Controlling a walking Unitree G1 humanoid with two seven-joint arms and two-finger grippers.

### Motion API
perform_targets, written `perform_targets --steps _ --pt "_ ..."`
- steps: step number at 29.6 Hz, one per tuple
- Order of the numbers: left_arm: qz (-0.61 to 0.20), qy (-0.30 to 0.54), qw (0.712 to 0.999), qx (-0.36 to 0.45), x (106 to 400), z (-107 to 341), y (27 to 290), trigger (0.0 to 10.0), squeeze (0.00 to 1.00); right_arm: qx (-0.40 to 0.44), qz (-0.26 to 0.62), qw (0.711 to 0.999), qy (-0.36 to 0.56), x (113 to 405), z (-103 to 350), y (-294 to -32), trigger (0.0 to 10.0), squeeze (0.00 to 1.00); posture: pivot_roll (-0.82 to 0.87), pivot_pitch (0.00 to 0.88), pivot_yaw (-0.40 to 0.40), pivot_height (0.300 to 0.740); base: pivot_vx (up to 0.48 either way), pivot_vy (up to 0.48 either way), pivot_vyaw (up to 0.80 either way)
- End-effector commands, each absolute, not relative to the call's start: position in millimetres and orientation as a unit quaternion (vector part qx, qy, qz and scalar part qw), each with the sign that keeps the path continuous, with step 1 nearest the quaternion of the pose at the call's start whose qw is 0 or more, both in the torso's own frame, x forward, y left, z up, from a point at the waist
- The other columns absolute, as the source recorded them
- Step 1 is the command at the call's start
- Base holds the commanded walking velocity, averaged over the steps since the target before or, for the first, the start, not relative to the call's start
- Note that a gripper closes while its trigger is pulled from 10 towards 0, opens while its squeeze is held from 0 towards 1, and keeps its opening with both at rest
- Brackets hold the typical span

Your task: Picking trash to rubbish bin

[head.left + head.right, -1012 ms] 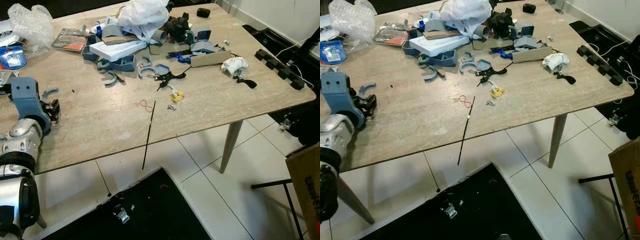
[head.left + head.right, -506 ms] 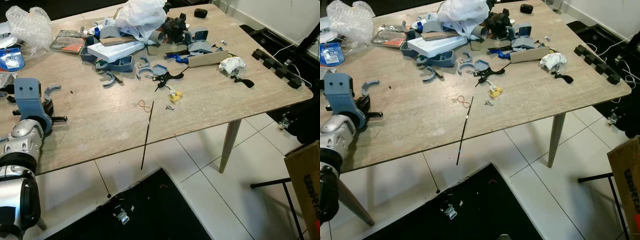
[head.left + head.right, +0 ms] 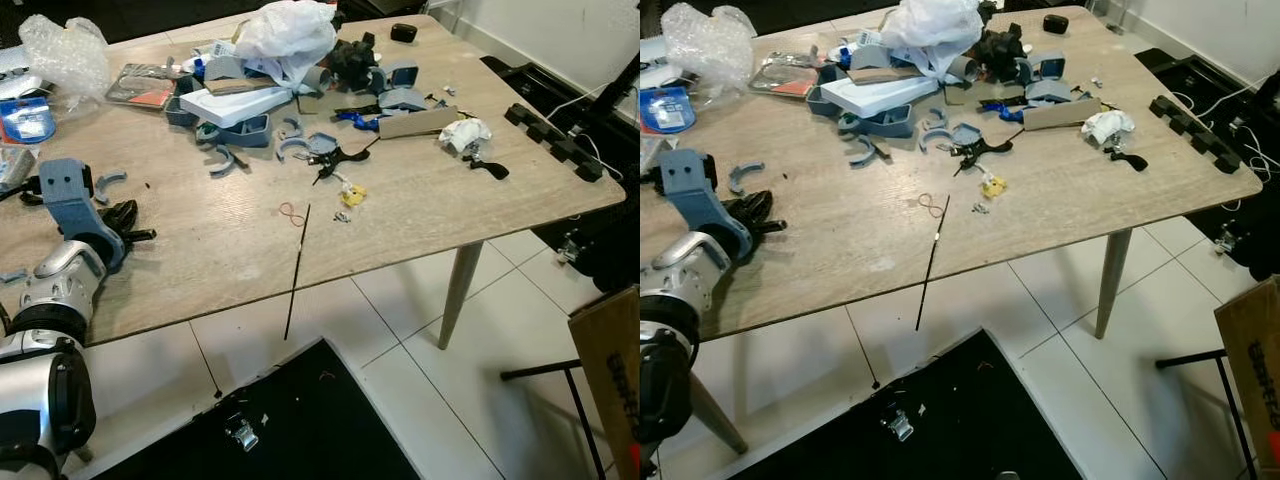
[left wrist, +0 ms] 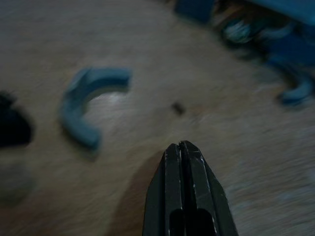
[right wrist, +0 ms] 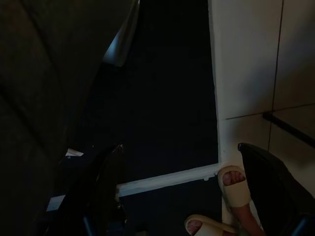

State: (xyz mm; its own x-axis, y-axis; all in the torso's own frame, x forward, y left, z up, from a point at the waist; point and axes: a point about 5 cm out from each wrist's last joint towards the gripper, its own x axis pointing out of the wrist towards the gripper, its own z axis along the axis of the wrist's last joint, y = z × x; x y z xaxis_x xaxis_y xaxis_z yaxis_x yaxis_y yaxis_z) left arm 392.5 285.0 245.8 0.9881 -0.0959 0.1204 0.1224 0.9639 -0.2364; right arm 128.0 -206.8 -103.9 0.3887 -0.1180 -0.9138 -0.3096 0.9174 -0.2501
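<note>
My left gripper (image 3: 138, 222) lies low over the left part of the wooden table (image 3: 420, 215), fingers shut with nothing between them, as the left wrist view (image 4: 181, 147) confirms. Just beyond it lies a blue curved plastic piece (image 4: 88, 105) (image 3: 108, 181). Trash is scattered across the table: a crumpled white paper (image 3: 465, 130), a white plastic bag (image 3: 285, 30), bubble wrap (image 3: 65, 50), a rubber band (image 3: 292, 212) and a thin black rod (image 3: 297, 270) overhanging the front edge. My right gripper (image 5: 179, 146) hangs open above the floor.
A heap of blue and black parts and a white box (image 3: 235, 100) crowds the table's far middle. A black mat (image 3: 290, 420) lies on the tiled floor below, a cardboard box (image 3: 610, 380) stands at the right. A person's sandalled foot (image 5: 236, 189) is near my right gripper.
My left arm has swung rightward over the table, and its black fingers now point toward the table's middle. The blue curved piece by my left gripper has shifted a little to the right; the other things on the table have not moved.
</note>
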Motion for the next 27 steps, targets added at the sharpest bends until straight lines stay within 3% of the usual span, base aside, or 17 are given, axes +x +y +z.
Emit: perform_targets --steps 1,2,4,5,6,14,27 --pt "-0.065 -0.072 0.987 -0.129 392.5 254.4 285.3 0.0 0.00 -0.180 0.108 0.784 0.584 101.2 -115.4 -180.2 10.0 0.00 -0.15 0.335 0.067 0.740 0.000 0.000 0.00" --pt "-0.059 -0.083 0.988 -0.112 392.9 259.9 285.7 0.7 0.00 -0.180 0.110 0.783 0.585 100.3 -115.6 -180.0 10.0 0.00 -0.15 0.340 0.069 0.740 0.000 0.000 0.00" --pt "-0.054 -0.088 0.989 -0.105 393.0 261.9 285.8 0.7 0.00 -0.181 0.111 0.782 0.586 100.0 -115.7 -179.9 10.0 0.00 -0.15 0.340 0.069 0.740 0.000 0.000 0.00" --pt "-0.040 -0.091 0.991 -0.087 393.0 263.7 287.3 8.2 0.25 -0.181 0.111 0.782 0.586 99.2 -115.9 -179.8 10.0 0.00 -0.15 0.347 0.071 0.740 0.000 0.000 0.00" --pt "-0.015 -0.099 0.993 -0.061 392.9 267.3 289.6 10.0 1.00 -0.180 0.111 0.782 0.587 98.4 -116.1 -179.6 10.0 0.00 -0.15 0.349 0.072 0.740 0.000 0.000 0.00" --pt "0.083 -0.137 0.986 0.041 392.2 292.0 296.9 10.0 1.00 -0.175 0.112 0.777 0.595 86.9 -118.6 -178.7 10.0 0.00 -0.15 0.394 0.083 0.740 0.000 0.000 0.00" --pt "0.068 -0.118 0.986 0.093 402.8 296.4 274.4 10.0 1.00 -0.164 0.110 0.762 0.617 54.9 -123.5 -180.9 10.0 0.00 -0.19 0.516 0.088 0.740 0.000 0.000 0.00"
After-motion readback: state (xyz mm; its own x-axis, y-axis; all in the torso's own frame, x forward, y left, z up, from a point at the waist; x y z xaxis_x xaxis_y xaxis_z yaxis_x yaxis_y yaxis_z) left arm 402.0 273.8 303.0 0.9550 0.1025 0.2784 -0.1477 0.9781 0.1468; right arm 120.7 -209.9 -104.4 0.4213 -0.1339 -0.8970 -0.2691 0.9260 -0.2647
